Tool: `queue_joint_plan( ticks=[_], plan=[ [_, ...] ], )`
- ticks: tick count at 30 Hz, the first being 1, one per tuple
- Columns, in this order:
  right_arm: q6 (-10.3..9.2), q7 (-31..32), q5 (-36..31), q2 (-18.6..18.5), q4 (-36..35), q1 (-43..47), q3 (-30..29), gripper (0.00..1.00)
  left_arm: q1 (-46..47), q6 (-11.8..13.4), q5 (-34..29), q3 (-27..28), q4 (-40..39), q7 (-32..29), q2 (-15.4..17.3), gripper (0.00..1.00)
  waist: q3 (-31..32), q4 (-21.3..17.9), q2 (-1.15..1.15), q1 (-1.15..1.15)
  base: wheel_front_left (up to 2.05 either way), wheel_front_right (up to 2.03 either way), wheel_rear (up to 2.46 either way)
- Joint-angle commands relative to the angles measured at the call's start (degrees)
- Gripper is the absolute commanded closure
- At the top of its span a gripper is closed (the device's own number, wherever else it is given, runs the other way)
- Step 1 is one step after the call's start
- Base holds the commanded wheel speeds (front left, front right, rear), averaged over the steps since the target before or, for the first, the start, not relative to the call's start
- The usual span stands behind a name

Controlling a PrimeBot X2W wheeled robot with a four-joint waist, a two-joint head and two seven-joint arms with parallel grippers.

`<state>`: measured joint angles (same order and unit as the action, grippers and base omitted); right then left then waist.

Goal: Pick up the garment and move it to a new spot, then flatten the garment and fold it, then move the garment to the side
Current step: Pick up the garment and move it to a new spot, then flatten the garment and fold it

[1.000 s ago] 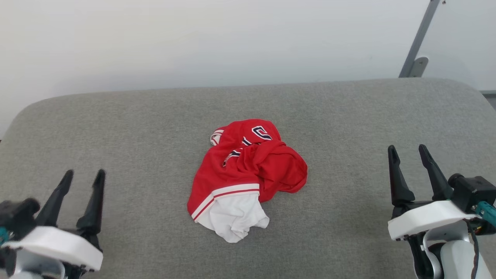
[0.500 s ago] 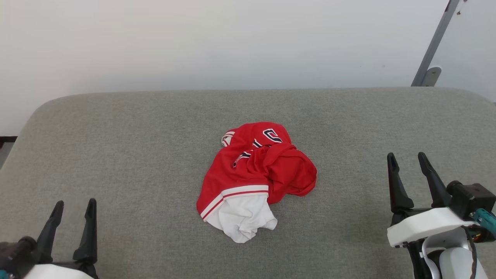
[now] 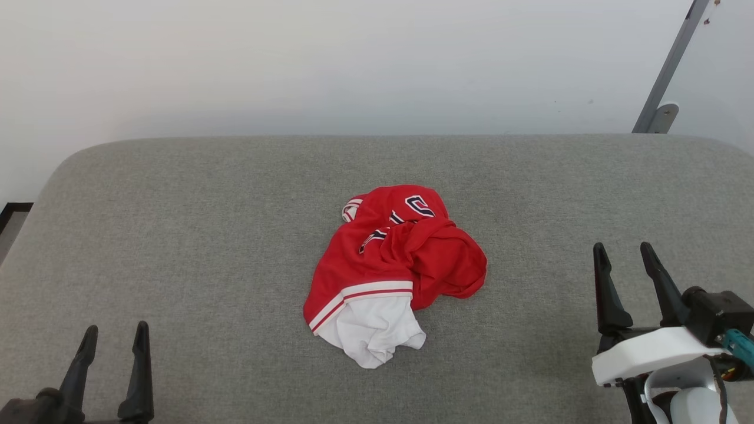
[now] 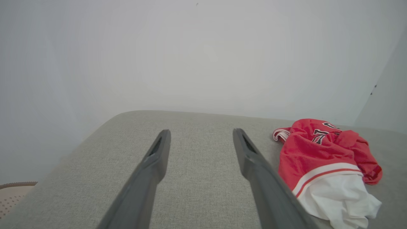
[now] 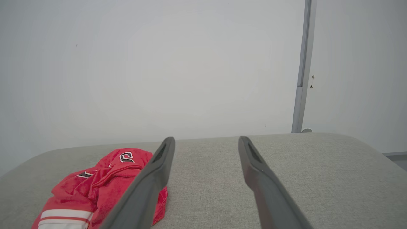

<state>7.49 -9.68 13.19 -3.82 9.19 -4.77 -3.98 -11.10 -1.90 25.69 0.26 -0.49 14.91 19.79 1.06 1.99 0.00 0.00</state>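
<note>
The garment [image 3: 394, 265] is a red jersey lying crumpled in a heap at the middle of the grey padded surface [image 3: 206, 235], a white sleeve with red-and-white trim bunched at its near end. Bits of black lettering show on top. My left gripper [image 3: 115, 333] stands open at the lower left, well clear of the cloth. My right gripper [image 3: 624, 252] stands open at the lower right, also apart from it. In the left wrist view the garment [image 4: 321, 159] lies right of the fingers [image 4: 155, 162]. In the right wrist view the garment [image 5: 98, 184] lies to the left, partly behind a finger [image 5: 159, 168].
A pale wall [image 3: 353, 65] rises right behind the surface's far edge. A grey metal post [image 3: 668, 70] stands at the far right corner. The surface's rounded left edge [image 3: 35, 200] drops to the floor.
The camera has shifted, so the whole scene sits lower and further right. My left gripper has dropped toward the bottom edge of the head view. The garment lies as before.
</note>
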Motion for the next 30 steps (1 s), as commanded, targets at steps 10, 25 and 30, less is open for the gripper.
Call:
queue_joint_plan(
  ticks=[10, 25, 30],
  plan=[
    [0.0, -0.74, -1.14, 0.44, 0.02, 1.55, -0.12, 0.0, -0.12, -3.96, -4.84, 3.64, 1.63, 0.38, -4.02, 0.0, -0.05, -0.06, 0.0, 0.0, 0.0, 0.0, 0.0],
    [0.0, -0.85, -1.32, 0.82, 0.8, 2.51, 0.55, 0.0, 0.82, -5.45, -7.49, 4.79, 2.07, 0.39, -6.25, 0.0, 0.15, -0.39, 0.0, 0.0, 0.0, 0.0, 0.0],
    [0.0, -0.73, -1.26, 0.87, 0.96, 2.5, 0.87, 0.0, 0.9, -5.57, -7.58, 4.63, 2.23, 0.39, -6.32, 0.0, 0.23, -0.42, 0.0, 0.0, 0.0, 0.0, 0.0]
  ],
)
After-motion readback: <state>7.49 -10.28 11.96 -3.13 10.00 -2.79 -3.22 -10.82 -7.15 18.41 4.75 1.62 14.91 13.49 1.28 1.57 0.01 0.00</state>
